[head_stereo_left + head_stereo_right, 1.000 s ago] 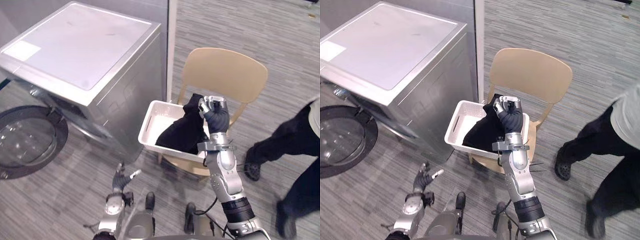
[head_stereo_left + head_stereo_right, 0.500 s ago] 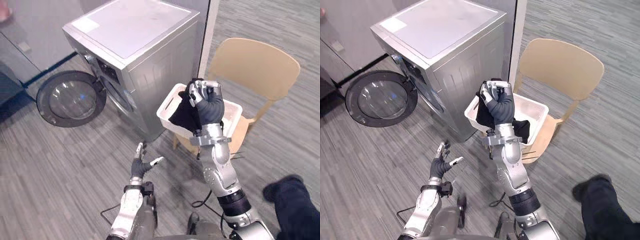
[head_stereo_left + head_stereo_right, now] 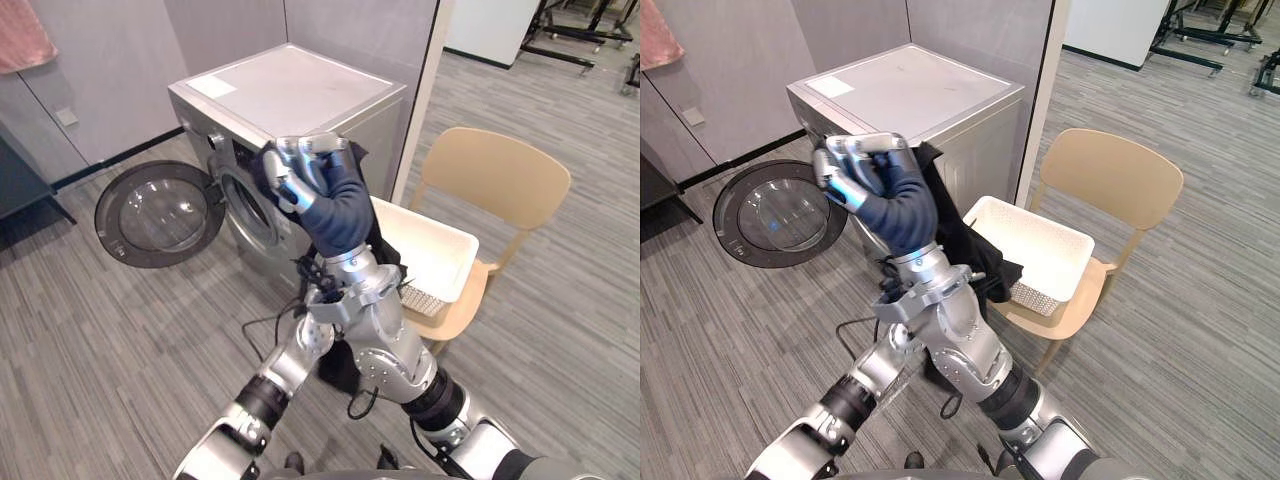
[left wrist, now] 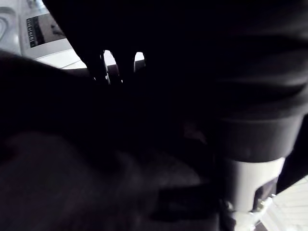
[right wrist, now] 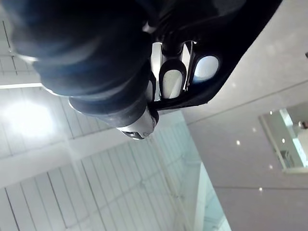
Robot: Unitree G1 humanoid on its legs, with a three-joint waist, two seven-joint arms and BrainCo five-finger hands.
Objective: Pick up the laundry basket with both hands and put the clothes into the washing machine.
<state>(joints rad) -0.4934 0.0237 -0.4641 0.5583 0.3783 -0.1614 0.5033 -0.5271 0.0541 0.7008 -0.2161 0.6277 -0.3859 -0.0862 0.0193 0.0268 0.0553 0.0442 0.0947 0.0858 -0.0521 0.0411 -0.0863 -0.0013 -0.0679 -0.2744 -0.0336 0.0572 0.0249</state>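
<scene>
Holding a black cloth garment [image 3: 975, 262] in a clenched grasp, the right hand [image 3: 305, 175] is raised high before the front of the silver-grey front-loading washing machine [image 3: 300, 90], with the cloth trailing down behind its forearm; the left hand [image 3: 318, 290] reaches in beneath that forearm among the hanging cloth, and whether it grasps or is released cannot be told. To the right, a white perforated plastic laundry basket [image 3: 432, 250] sits on a pale wooden chair [image 3: 500, 175], apparently emptied of clothes. At the left, the round dark glass door [image 3: 155, 215] stands swung open. Likely hazards: the long free tail may catch on the door or drape across the machine's front instead of entering the drum, and a bunched grasp may let the cloth slide out
</scene>
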